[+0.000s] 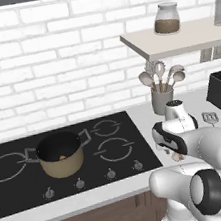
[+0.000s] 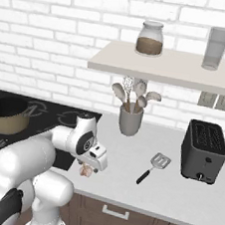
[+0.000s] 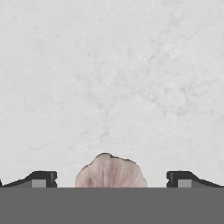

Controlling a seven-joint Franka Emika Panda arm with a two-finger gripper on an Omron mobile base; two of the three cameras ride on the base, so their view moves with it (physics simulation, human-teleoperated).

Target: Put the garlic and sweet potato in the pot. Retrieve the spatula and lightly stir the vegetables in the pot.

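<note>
Garlic [image 3: 111, 171] sits between the spread gripper [image 3: 112, 178] tips.

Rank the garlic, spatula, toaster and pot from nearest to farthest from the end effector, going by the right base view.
1. Garlic: directly beneath the open end effector, on the counter.
2. Spatula: on the counter to its right.
3. Pot: on the cooktop, off to the left.
4. Toaster: far right of the counter.

Pot and toaster are close to call.

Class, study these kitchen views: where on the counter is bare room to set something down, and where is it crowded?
Free: pale counter between grey utensil cup, slotted silvery spatula and black toaster. Crowded: beside the black cooktop, where the open end effector straddles the off-white garlic.
</note>
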